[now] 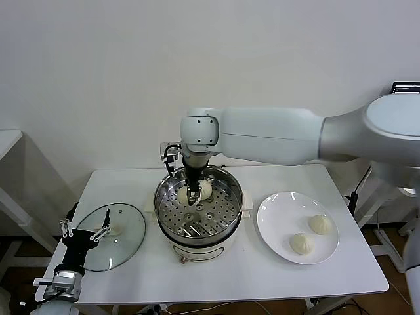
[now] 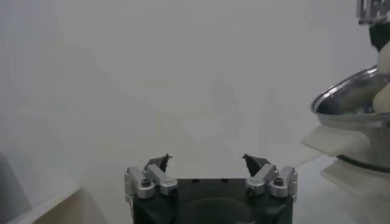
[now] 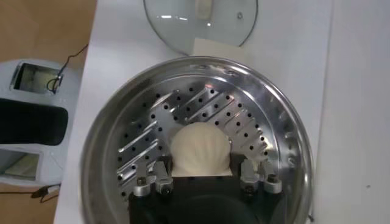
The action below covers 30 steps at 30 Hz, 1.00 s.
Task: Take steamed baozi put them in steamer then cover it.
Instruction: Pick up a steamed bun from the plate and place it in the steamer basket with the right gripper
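My right gripper (image 3: 201, 176) reaches straight down into the steamer (image 1: 226, 226) at frame centre, pinching a steamed baozi (image 3: 200, 149) that sits pleats-up, round with no long axis, just above the perforated tray. My right arm stretches in level from the right edge, wrist bent down. My left gripper (image 1: 84, 231) waits at lower left, fingers spread, beside the cover (image 1: 125, 239) lying flat.

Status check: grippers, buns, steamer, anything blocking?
Right gripper shut on baozi inside steamer. Left gripper open, idle by cover. Two on plate. Nothing blocking.
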Each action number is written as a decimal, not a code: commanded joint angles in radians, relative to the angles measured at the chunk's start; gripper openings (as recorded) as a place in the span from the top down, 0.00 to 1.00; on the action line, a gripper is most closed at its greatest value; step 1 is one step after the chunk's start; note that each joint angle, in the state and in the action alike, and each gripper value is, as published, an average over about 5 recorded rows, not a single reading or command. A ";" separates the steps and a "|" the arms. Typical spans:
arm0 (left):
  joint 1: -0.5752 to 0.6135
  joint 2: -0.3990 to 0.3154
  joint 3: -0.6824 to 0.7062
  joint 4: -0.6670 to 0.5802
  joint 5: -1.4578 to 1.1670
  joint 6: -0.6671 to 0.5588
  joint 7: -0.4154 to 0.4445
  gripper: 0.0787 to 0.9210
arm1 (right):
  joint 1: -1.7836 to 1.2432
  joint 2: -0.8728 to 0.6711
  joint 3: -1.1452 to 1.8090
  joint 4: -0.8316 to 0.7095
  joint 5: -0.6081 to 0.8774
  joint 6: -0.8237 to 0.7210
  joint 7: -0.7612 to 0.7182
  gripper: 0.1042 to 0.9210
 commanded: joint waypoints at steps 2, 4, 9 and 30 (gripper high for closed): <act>0.000 0.000 -0.008 0.007 0.000 -0.002 0.001 0.12 | -0.122 0.074 0.034 -0.123 -0.089 0.001 -0.014 0.35; 0.000 -0.001 -0.008 0.008 0.000 -0.003 0.001 0.12 | -0.129 0.082 0.037 -0.132 -0.095 0.002 -0.015 0.35; 0.001 -0.001 -0.011 0.008 0.000 -0.005 0.002 0.12 | -0.146 0.097 0.050 -0.150 -0.105 0.006 -0.013 0.35; 0.006 -0.005 -0.010 0.009 0.006 -0.006 0.003 0.12 | -0.092 0.008 0.074 -0.053 -0.102 0.016 -0.050 0.14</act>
